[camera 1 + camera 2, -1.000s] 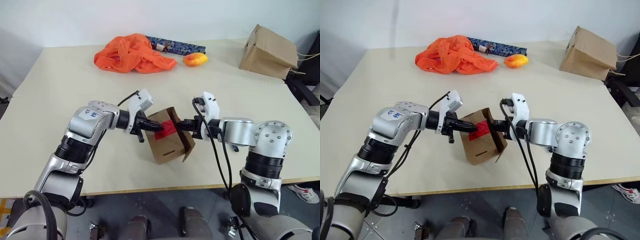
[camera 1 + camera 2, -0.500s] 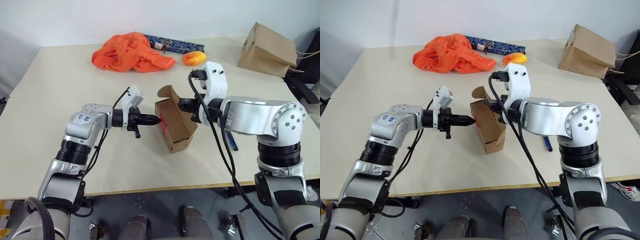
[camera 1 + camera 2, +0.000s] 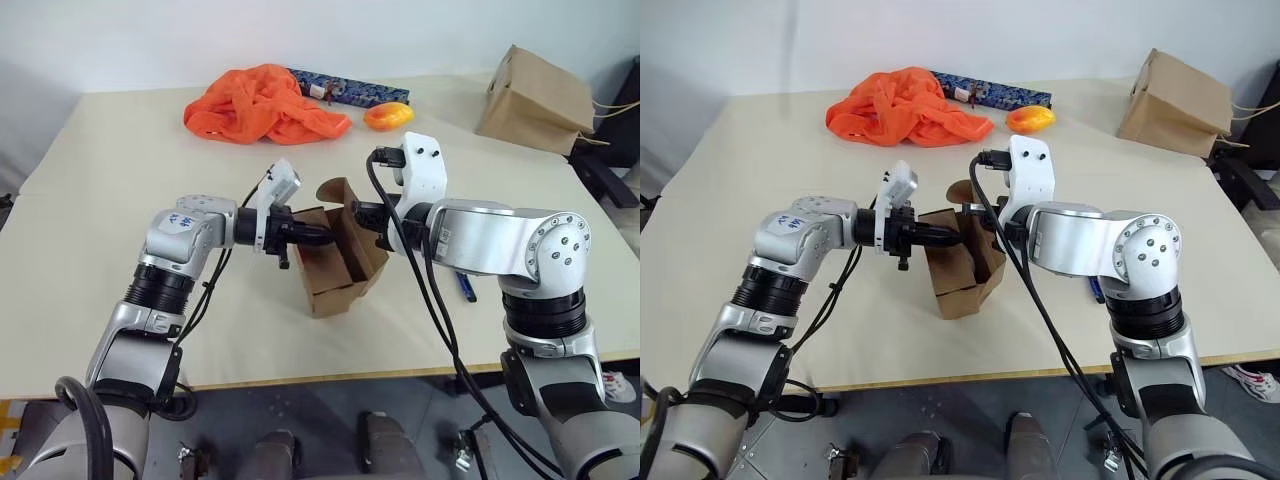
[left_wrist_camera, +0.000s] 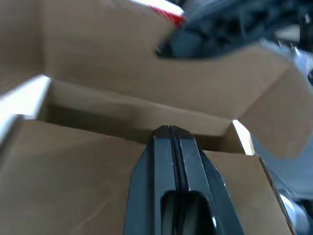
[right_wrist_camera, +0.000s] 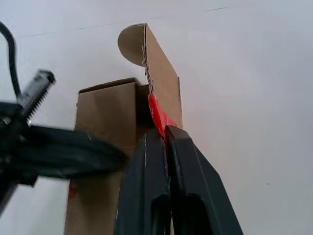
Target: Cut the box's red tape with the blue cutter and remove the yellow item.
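Small brown cardboard box (image 3: 335, 262) — light, crushable, mid-table; right gripper (image 5: 165, 134) pinching its red-taped lid flap (image 5: 161, 78), left gripper (image 4: 168, 134) closed empty at the opening — best held by stiff flap edges.

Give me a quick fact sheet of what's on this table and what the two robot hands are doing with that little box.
Box: brown carton, lid flap up, on the table
Red tape: on the raised flap's edge
Right gripper: jaws shut on the taped flap
Left gripper: jaws shut, tip at the box opening
Blue cutter: lying under the right arm
Far side: orange cloth, patterned case, mango-like fruit, paper bag
Yellow item: not visible
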